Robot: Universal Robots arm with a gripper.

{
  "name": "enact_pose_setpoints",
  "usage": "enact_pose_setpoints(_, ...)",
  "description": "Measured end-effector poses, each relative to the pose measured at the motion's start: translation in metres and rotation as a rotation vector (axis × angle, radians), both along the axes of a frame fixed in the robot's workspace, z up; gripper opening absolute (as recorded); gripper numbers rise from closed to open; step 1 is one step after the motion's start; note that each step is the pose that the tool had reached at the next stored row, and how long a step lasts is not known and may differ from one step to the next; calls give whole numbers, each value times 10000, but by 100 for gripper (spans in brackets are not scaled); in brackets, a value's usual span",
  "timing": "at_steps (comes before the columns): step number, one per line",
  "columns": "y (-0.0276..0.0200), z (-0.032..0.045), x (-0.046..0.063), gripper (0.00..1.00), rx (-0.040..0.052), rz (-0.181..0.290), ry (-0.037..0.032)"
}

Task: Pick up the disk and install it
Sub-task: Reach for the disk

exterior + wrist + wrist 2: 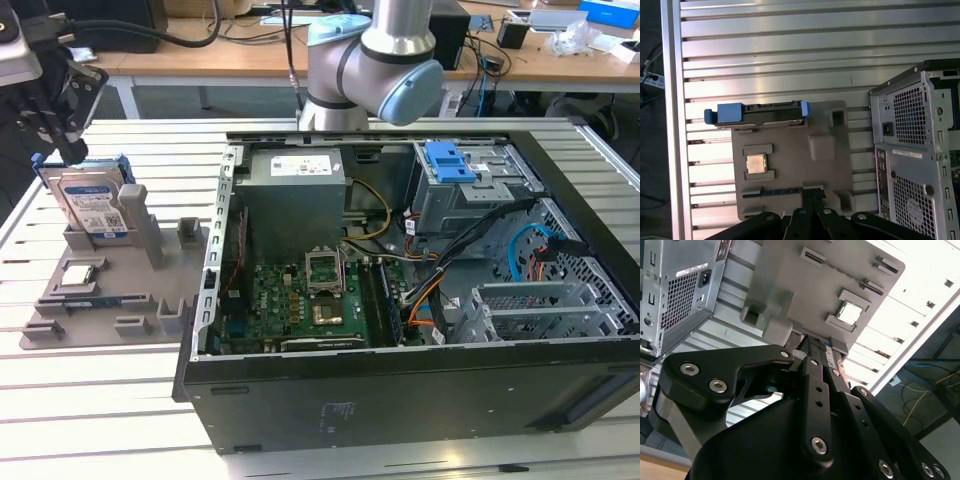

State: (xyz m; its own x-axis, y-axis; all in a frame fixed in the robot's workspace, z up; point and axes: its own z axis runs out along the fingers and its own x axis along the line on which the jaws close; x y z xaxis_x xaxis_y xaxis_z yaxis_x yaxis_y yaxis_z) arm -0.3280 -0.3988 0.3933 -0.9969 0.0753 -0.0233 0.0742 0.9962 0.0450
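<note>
The disk (pixel 92 206) stands on edge in a slot of the grey fixture plate (pixel 150 305) at the exterior view's left, its white-and-blue label facing out, with a blue bracket around it. In the first wrist view the disk (pixel 760 111) shows edge-on, blue bracket ends at both sides. My gripper (pixel 68 148) hangs just above and behind the disk's top edge, apart from it. In both wrist views the black fingers (pixel 812 192) (pixel 813 365) lie together with nothing between them.
The open computer case (pixel 420 260) fills the middle and the exterior view's right, with a blue-latched drive bay (pixel 450 160) at its back. A small processor chip (pixel 80 274) (pixel 756 163) (pixel 849 313) lies on the fixture plate (pixel 827 170). A slatted metal table (pixel 100 400) carries everything.
</note>
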Motion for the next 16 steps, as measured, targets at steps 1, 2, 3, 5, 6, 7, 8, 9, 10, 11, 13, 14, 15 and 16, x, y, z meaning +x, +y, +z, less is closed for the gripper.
enact_pose_setpoints(1, 0, 0, -23, 11, 0, 0, 0)
enact_pose_setpoints(2, 0, 0, -41, 11, 0, 0, 1)
enact_pose_setpoints(3, 0, 0, -58, 11, 1, 0, 0)
enact_pose_setpoints(5, 0, 0, -100, 11, 0, 1, 0)
enact_pose_setpoints(6, 0, 0, -118, 11, 0, 1, 0)
enact_pose_setpoints(7, 0, 0, -145, 11, 0, 1, 0)
enact_pose_setpoints(8, 0, 0, -177, 11, 0, 1, 0)
enact_pose_setpoints(9, 0, 0, -207, 11, 0, 1, 0)
enact_pose_setpoints(10, 0, 0, -243, 11, 1, 0, 0)
enact_pose_setpoints(11, 0, 0, -261, 11, 0, -1, 0)
enact_pose_setpoints(13, 0, 0, -295, 11, 0, 0, 0)
enact_pose_setpoints(14, 0, 0, -309, 11, 0, 0, 0)
enact_pose_setpoints(15, 0, 0, -330, 11, 0, 0, 0)
enact_pose_setpoints(16, 0, 0, -343, 11, 0, 0, 0)
